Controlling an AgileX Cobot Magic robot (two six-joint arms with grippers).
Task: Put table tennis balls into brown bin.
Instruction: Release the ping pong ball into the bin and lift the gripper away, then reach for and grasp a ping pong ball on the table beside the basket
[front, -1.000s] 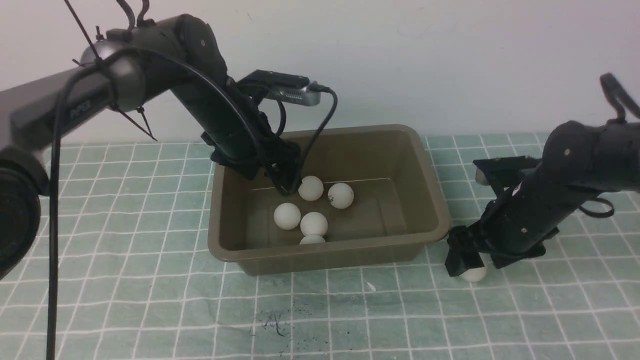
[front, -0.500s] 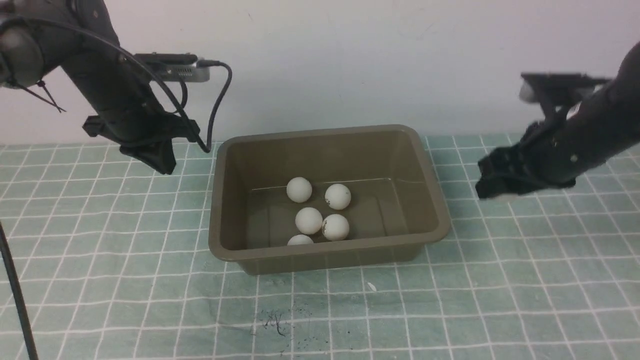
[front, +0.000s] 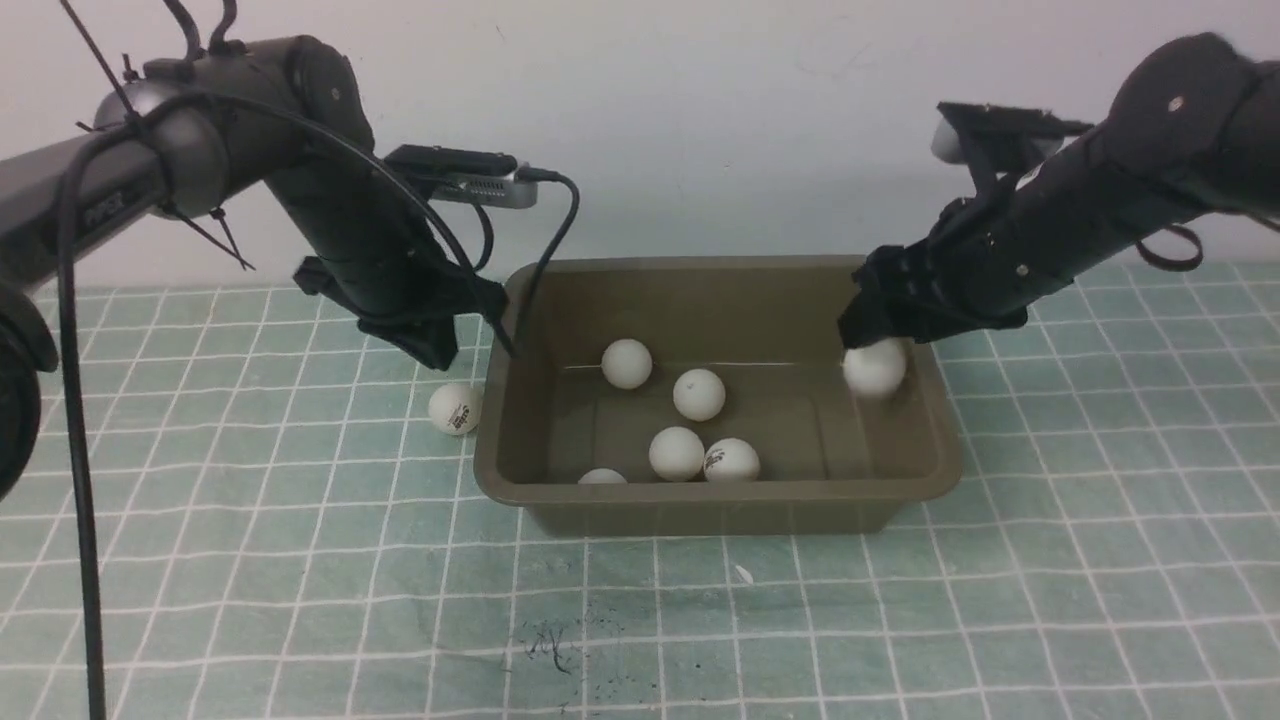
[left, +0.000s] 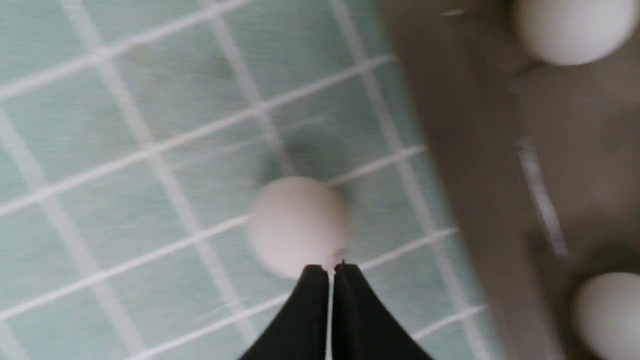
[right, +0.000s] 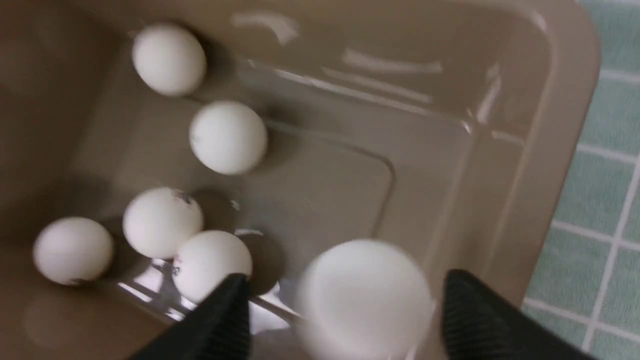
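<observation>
The brown bin (front: 720, 510) stands mid-table with several table tennis balls (front: 699, 394) on its floor. My right gripper (front: 865, 325) hangs open over the bin's right end. A blurred white ball (front: 874, 368) sits just under it, loose between the spread fingers in the right wrist view (right: 365, 300), clear of the fingers (right: 235, 305). My left gripper (front: 435, 350) is shut and empty, just left of the bin. Below it a printed ball (front: 455, 408) lies on the cloth. The left wrist view shows that ball (left: 298, 225) just past the shut tips of the left gripper (left: 330, 267).
A green checked cloth (front: 250, 560) covers the table, with a white wall close behind the bin. The left wrist camera's cable (front: 545, 250) droops to the bin's left rim. Dark smudges (front: 545, 640) mark the cloth in front.
The right gripper swung from right of the bin to over its right end, and its ball has come loose. The left arm returned to the bin's left side. The bin sits further right.
</observation>
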